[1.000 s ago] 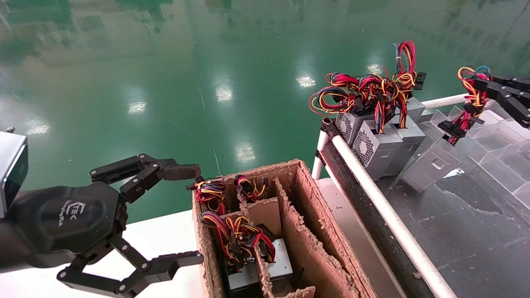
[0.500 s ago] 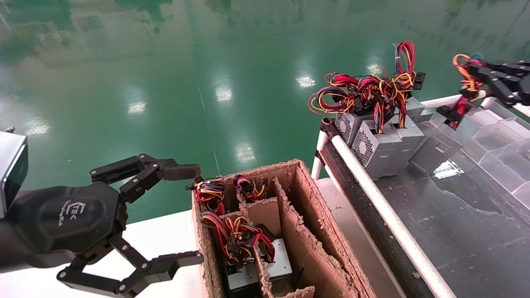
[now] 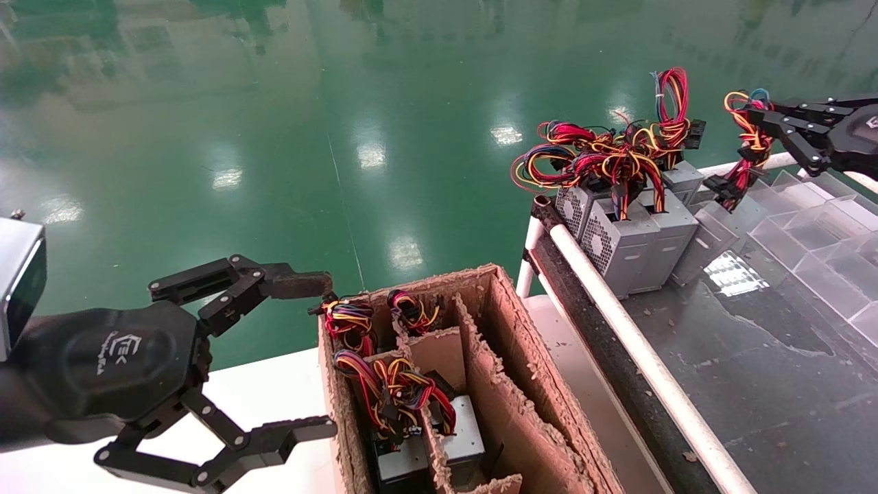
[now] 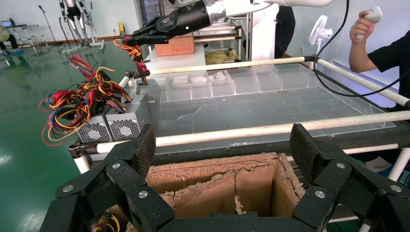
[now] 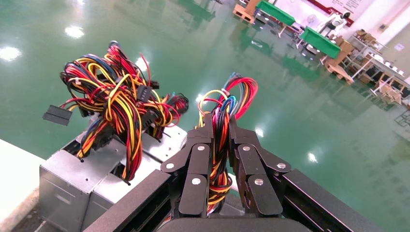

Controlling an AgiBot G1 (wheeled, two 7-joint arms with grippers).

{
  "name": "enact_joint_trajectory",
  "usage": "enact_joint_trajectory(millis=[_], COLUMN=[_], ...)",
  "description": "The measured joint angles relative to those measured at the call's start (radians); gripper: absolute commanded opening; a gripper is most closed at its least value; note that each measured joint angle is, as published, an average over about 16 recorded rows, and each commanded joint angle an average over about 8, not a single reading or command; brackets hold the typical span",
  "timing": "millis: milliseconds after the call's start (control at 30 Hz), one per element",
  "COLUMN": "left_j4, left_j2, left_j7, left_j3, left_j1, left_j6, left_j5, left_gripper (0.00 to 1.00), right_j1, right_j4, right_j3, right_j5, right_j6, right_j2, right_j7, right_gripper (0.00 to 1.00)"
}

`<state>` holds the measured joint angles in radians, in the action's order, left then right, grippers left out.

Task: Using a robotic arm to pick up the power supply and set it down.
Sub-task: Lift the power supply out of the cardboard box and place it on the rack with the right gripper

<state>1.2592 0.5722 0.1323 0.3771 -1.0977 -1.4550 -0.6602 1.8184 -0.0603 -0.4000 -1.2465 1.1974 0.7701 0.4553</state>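
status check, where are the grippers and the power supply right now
Right gripper shut on the wire bundle, power supply tilted against the parked units. Left gripper open, idle beside the cardboard box. Nothing blocking.

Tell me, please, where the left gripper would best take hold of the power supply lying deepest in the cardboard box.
Probably by its wire bundle, coming straight down: the grey casing sits low between cardboard dividers, while the wires stand up within reach. The left gripper waits open beside the box.
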Motion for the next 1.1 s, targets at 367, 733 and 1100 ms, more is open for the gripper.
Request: enact_joint_trajectory(millis=[367,733,1100], left_j4=[0.0,0.0,0.0], left_j2=[0.0,0.0,0.0], left_j7=[0.0,0.0,0.0], left_j3=[0.0,0.0,0.0], left_j1=[0.0,0.0,0.0], left_j6=[0.0,0.0,0.0], left_j5=[0.0,0.0,0.0], left_gripper=[1.0,1.0,1.0], right_j1=[0.01,0.016,0.021], right_j4=[0.022,0.036,0.063], right_j3=[-0.004,-0.001,0.001], right_j5=[-0.005,-0.001,0.003], right_j6=[0.054,0.106,0.009], right_j2=[-0.027,-0.034,0.015], right_j7=[0.016,0.027,0.012], right_gripper=[0.0,0.0,0.0])
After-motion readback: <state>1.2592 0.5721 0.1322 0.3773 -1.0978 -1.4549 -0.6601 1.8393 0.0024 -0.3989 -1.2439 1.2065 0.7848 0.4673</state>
